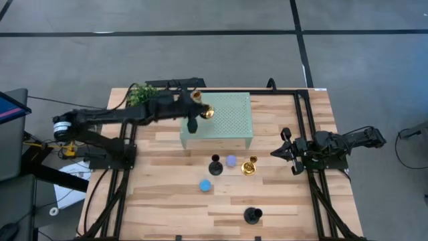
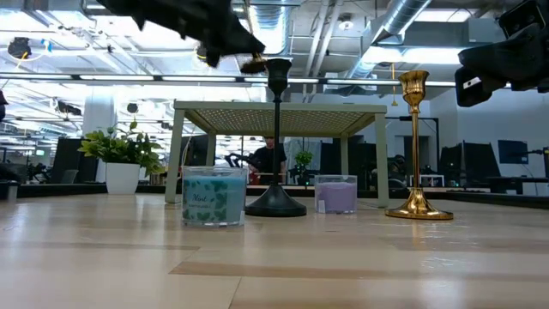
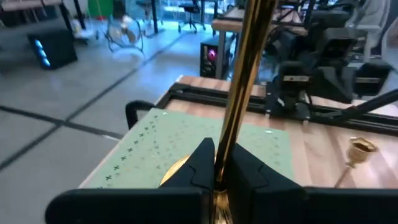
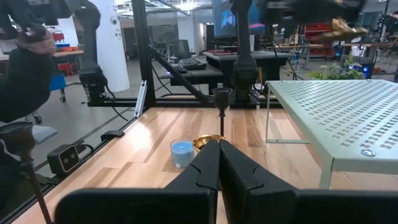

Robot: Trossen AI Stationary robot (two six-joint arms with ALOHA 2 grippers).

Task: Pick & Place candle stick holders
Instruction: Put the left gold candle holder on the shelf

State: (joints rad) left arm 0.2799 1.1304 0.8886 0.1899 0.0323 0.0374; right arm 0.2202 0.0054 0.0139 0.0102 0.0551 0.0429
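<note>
Pale wood planks make up the table point(image 1: 167, 207), with a mint stand point(image 1: 227, 120) at the back and a plant point(image 1: 140, 94) by its corner. Six holders show: two shiny gold with thin stems, two black on round bases, one blue point(image 1: 205, 185) and one lilac point(image 1: 231, 161) stubby jar. Left gripper point(image 3: 217, 180) pinches one gold holder point(image 1: 204, 110) by its stem above the stand. Right gripper point(image 1: 289, 154) is pressed together, empty, at the right edge
</note>
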